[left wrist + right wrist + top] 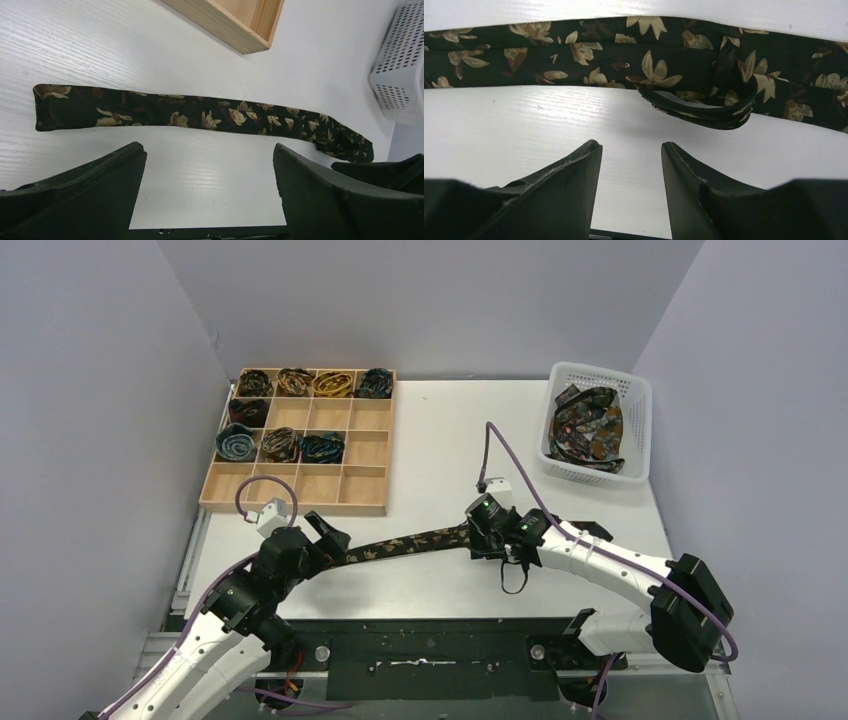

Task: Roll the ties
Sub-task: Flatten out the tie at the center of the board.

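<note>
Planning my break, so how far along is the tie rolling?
Done: eight coiled ties sit in the wooden tray. In hand: one tie lies flat between the left gripper and right gripper, both open, one loop buckled up partway along. Remaining: that roll, plus the heap in the basket.

One tray (365,483) of sixteen compartments stood at the table's (440,440) far left corner. It held eight coiled ties (333,383): four in the far row, one in the second, three in the third. One flat tie (410,543) lay near the near edge. One basket (590,476) at the far right corner held a heap (590,430) too tangled to count. Two arms (600,560) stood at the near edge.
</note>
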You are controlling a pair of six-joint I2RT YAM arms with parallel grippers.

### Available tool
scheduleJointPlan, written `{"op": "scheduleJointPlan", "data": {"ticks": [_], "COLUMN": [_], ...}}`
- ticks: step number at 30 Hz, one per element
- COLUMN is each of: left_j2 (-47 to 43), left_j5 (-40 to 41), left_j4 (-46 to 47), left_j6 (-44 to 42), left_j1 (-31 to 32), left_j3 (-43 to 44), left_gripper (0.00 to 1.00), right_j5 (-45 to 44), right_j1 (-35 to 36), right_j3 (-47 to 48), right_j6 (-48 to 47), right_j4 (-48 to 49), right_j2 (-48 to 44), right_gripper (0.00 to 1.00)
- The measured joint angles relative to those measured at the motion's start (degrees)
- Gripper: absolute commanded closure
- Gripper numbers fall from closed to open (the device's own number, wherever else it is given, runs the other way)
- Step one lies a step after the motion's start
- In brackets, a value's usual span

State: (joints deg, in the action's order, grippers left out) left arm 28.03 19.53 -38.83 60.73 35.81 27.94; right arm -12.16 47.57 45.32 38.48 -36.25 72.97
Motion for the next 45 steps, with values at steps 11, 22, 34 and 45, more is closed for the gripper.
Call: {"op": "scheduleJointPlan", "data": {"ticks": [11,22,34,45], "left_j2": [-0.1,-1.0,-0.5,-0.5], "left_j5": [-0.8,-1.5,-3.0,-3.8], "left_j4": [0.0,0.0,0.1,0.1], "left_j6": [-0.9,-1.0,-1.2,-1.3], "left_j1": [-1.0,-1.8,-2.4,-3.1], "left_j3": [0.0,0.0,0.0,0.0], "left_gripper": [0.03,0.03,0.03,0.03], "right_j5": [-3.3,-6.1,-5.3,-4.9], "right_j1": [0.0,0.0,-2.5,-3.8], "right_j3": [0.6,0.8,5.5,4.5], "right_j6": [0.7,-0.5,-2.0,-2.3], "right_j4": [3.5,4.7,2.8,3.0], "right_j2": [8.2,11.5,10.6,12.7], "right_gripper": [0.61,0.58,0.61,0.51]}}
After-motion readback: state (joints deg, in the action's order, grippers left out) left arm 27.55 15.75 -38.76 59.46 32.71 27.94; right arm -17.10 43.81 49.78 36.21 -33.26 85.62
